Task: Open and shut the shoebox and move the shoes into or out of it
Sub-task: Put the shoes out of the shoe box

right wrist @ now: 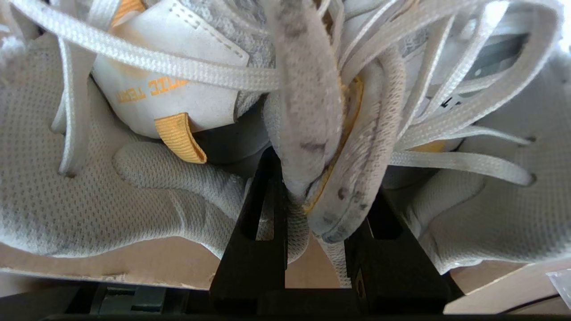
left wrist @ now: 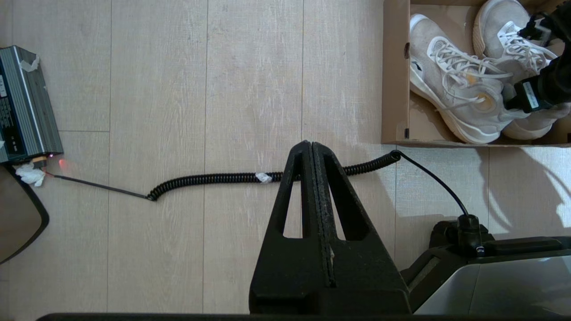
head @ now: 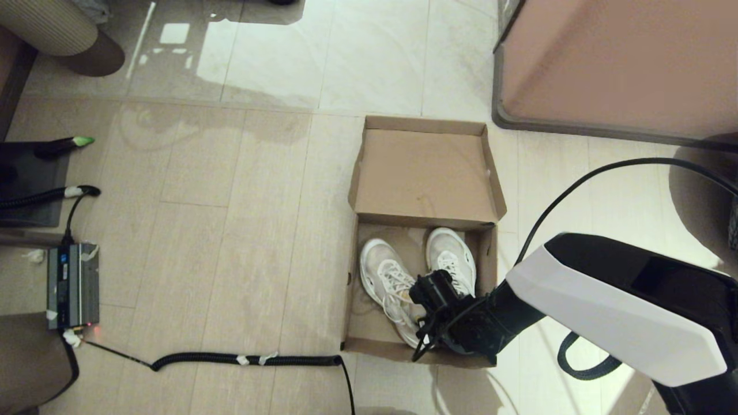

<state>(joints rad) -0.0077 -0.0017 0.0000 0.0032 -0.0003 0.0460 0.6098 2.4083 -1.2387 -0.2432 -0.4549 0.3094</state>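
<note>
Floor point(head: 230, 190); open shoebox point(head: 351, 300) with shoes point(head: 387, 276), right pincer point(right wrist: 312, 191) clamping collars.

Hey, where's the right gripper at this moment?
In the head view the right gripper is down inside the open shoebox, right of centre on the floor, closed on the inner collars of both shoes where they meet.

Coiled black cable point(head: 242, 360), grey power box point(head: 72, 285)
</note>
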